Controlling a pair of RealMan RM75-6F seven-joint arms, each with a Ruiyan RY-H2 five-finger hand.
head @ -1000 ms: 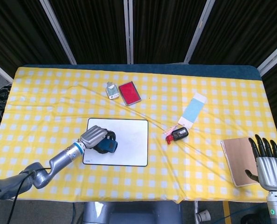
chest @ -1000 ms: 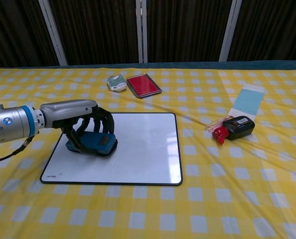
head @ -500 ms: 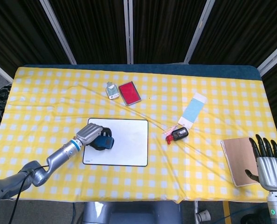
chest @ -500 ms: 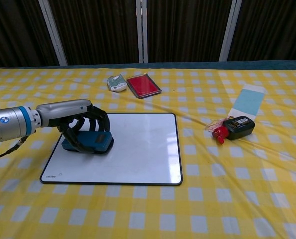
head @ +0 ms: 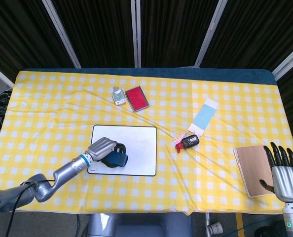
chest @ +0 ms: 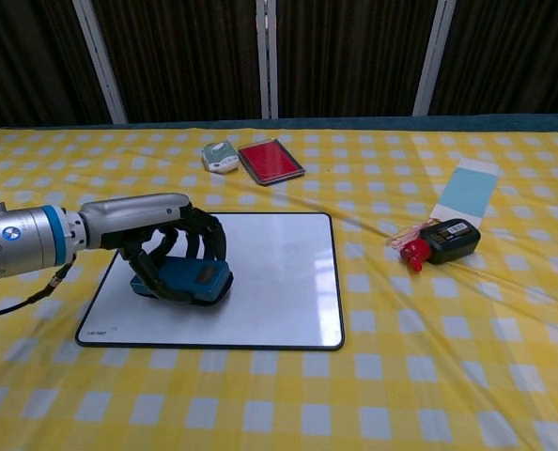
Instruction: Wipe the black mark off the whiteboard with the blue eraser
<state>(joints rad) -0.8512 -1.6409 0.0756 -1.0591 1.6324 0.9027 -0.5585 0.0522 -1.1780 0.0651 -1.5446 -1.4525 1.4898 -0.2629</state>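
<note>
The whiteboard (head: 139, 148) (chest: 279, 282) lies flat on the yellow checked cloth, left of centre. My left hand (head: 103, 148) (chest: 162, 235) grips the blue eraser (head: 118, 158) (chest: 196, 281) and presses it on the board's front left part. No black mark shows on the bare white surface; the area under the eraser is hidden. My right hand (head: 283, 173) hovers at the table's right front corner, fingers straight and apart, holding nothing, beside a brown notebook (head: 252, 169).
A red case (head: 137, 98) (chest: 271, 161) and a small green-white box (head: 119, 96) (chest: 221, 156) sit behind the board. A black bottle with a red cap (head: 187, 142) (chest: 441, 241) and a light blue strip (head: 204, 116) (chest: 468, 190) lie to the right.
My left hand slid the eraser from the board's left edge toward me and rightward, after first drawing it back to the left. The right hand has not moved.
</note>
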